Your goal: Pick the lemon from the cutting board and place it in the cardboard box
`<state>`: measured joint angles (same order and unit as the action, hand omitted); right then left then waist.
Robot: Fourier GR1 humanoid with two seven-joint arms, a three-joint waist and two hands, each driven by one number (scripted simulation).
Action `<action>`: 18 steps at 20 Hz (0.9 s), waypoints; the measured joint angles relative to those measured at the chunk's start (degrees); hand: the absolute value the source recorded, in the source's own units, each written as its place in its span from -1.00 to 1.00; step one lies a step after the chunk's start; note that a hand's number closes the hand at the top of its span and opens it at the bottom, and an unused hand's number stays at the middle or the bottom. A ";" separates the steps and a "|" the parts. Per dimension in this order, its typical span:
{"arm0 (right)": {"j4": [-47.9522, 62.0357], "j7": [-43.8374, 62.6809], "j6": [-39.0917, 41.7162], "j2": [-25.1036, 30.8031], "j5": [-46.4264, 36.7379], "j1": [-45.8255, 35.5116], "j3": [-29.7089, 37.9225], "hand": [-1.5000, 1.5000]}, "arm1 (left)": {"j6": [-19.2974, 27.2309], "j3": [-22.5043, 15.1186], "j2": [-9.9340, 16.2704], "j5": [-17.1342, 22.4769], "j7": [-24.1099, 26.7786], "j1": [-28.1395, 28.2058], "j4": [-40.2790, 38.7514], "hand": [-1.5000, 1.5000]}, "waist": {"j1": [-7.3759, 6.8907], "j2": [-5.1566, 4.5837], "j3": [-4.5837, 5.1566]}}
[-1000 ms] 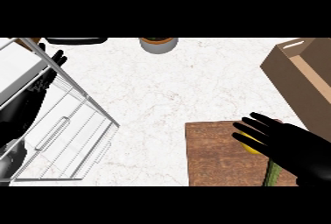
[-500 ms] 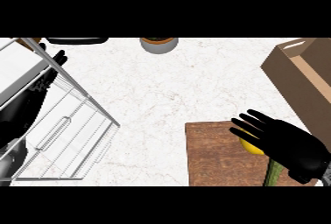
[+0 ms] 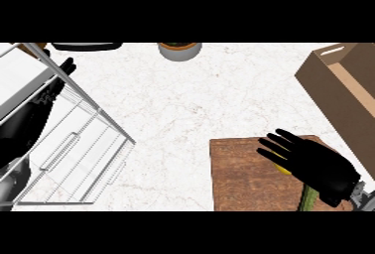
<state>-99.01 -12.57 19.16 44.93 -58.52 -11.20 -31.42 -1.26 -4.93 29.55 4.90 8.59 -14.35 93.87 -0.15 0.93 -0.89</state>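
Lowered slightly toward the cutting board [image 3: 249, 176], the right hand [image 3: 316, 163] now covers the lemon [image 3: 282, 166] with fingers spread, not closed. Cardboard box [image 3: 344, 94] stands beside; the left hand [image 3: 36, 106] rests open by the wire rack [image 3: 81, 149].

A single head view looks steeply down on the white counter [image 3: 183, 109] from close above; the forearms enter from 4 and 8 o'clock; the cutting board [image 3: 249, 173] sits toward 5 o'clock, the cardboard box [image 3: 344, 94] at 3 o'clock, the wire rack [image 3: 66, 149] at 9 o'clock; no second view shares the scene.
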 measured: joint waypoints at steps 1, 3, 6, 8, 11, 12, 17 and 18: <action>0.62 0.10 -0.06 -0.30 -0.39 -0.46 0.20 -1.00 | 0.05 0.08 -0.08 -0.14 0.18 0.03 -0.01 0.00 | -0.07 -0.04 -0.03; 2.24 0.58 -0.21 -1.34 -1.43 -1.32 0.15 -1.00 | -0.31 0.10 -0.19 0.02 0.15 -0.08 0.00 0.00 | -0.15 -0.07 0.02; 4.55 0.22 -1.36 -2.21 -2.61 -1.91 0.27 -1.00 | -0.40 0.06 -0.16 -0.24 -0.41 -0.17 0.17 0.00 | -0.16 -0.07 0.16; 6.28 0.27 -1.41 -3.50 -3.18 -2.49 0.03 -1.00 | -0.57 0.22 -0.35 -0.19 -0.10 -0.17 0.03 0.00 | -0.22 -0.07 0.09; 8.49 -0.50 -2.01 -4.25 -3.89 -2.52 -0.25 -1.00 | -0.63 0.34 -0.46 -0.31 -0.12 -0.08 0.08 0.00 | -0.21 -0.09 0.04; 8.95 -1.10 -2.37 -4.23 -4.17 -2.42 -0.48 1.00 | -0.51 0.34 -0.41 -0.47 -0.14 -0.01 0.05 0.00 | -0.15 -0.04 0.01; 11.24 -5.93 -6.57 -5.23 -5.62 -3.53 -1.67 1.00 | -0.52 0.33 -0.55 -0.68 -0.42 -0.27 -0.01 0.00 | -0.26 0.05 0.23; 11.38 -7.26 -7.91 -5.08 -5.45 -3.53 -1.36 1.00 | -0.57 0.38 -0.55 -0.69 -0.43 -0.19 0.02 0.00 | -0.21 0.06 0.22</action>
<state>-87.63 -19.84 11.25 39.85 -63.97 -14.73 -32.79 -1.84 -4.55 29.00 4.21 8.16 -14.54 93.89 -0.36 0.99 -0.67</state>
